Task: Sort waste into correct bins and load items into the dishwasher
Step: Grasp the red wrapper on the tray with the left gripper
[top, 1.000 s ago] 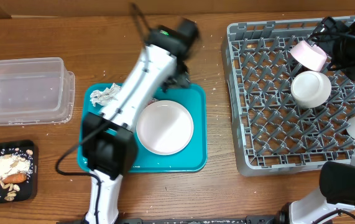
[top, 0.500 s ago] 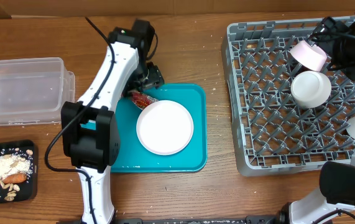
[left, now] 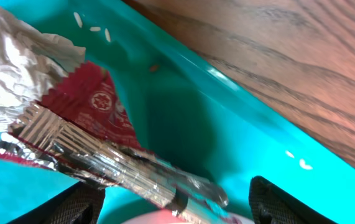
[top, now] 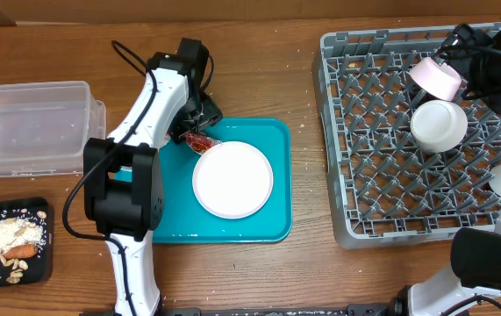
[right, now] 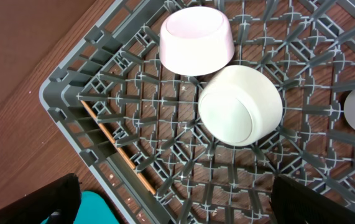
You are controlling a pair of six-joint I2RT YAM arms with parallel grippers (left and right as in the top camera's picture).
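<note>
The left gripper [top: 203,118] hung low over the top left corner of the teal tray [top: 232,226]. Its two fingers were spread wide apart and held nothing. Right under it lay the red and silver wrapper [left: 84,118], thin and crinkly, flat on the tray and just beside the white plate [top: 232,179]. A lump of crumpled white tissue lay against it. The job now looked like picking up that wrapper. To do it well, the arm should go straight down with one finger on each side of the folded silver edge, since that part sticks up a bit. It should pinch only the wrapper, not the plate rim or the tissue, then lift slowly to check it comes along. The clear bin [top: 31,127] on the left was probably where it belonged. The right gripper [right: 177,205] was wide open too, empty, above the grey rack [right: 102,112] with the pink bowl [right: 196,40] and white cup [right: 240,106].
</note>
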